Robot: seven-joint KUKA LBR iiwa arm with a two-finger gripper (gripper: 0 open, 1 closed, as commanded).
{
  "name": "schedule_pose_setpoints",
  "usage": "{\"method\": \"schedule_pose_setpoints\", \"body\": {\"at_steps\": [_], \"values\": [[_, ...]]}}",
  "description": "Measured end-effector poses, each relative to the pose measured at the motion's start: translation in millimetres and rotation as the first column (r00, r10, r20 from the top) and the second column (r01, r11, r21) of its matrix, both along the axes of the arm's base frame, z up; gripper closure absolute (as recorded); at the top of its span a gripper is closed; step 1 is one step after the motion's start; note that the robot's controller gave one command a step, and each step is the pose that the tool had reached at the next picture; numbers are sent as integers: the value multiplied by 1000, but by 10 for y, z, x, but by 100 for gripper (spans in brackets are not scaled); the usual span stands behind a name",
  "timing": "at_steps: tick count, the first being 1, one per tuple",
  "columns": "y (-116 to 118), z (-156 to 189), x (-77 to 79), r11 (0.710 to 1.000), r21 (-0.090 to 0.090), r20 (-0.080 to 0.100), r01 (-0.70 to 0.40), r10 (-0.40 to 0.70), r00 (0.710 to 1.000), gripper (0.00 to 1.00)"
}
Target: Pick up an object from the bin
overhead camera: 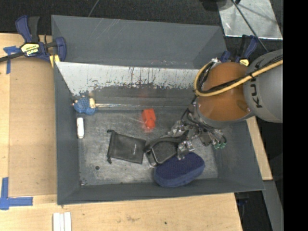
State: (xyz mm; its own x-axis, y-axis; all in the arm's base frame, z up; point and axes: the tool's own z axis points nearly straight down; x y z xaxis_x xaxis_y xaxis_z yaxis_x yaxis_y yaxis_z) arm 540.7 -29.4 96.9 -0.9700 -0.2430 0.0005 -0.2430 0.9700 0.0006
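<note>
Grey metal bin [66,153], contents listed from its left wall to its right wall. Item 1: small blue figure-like toy [84,105], back-left corner, at the foot of the back wall. Item 2: short white cylinder [80,127], just in front of the toy, close to the left wall and well clear of the rest. Item 3: flat black pouch [126,148], lying flat on the floor left of centre, its right edge just beside item 5. Item 4: small orange-red piece [149,120], mid-floor towards the back, standing alone. Item 5: black rounded object with a dark loop or strap [162,151], right of centre, touching or overlapping item 6; exact kind not legible. Item 6: dark blue padded oval [179,170], against the front wall towards the front-right corner. Robot: pincer [186,140], down low over the seam where item 5 meets the back edge of item 6; whether it is apart, together or clamped on anything cannot be told, as the metal parts merge with the clutter below. Orange wrist cover [224,93] sits above it, by the right wall. Handling note, as judgement: the likely candidate is item 5 or item 6, both directly below. A clean pick calls for committing to one, centring on its body, not the seam, and keeping clear of the loop so the neighbour is not dragged up. The padded oval looks soft and may squash, so grip it across its narrow width.
</note>
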Motion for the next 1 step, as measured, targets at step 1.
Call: {"method": "schedule_pose_setpoints", "body": {"at_steps": [1], "values": [[65,1546,-5,999,-2,6,-39,39,999,100]]}}
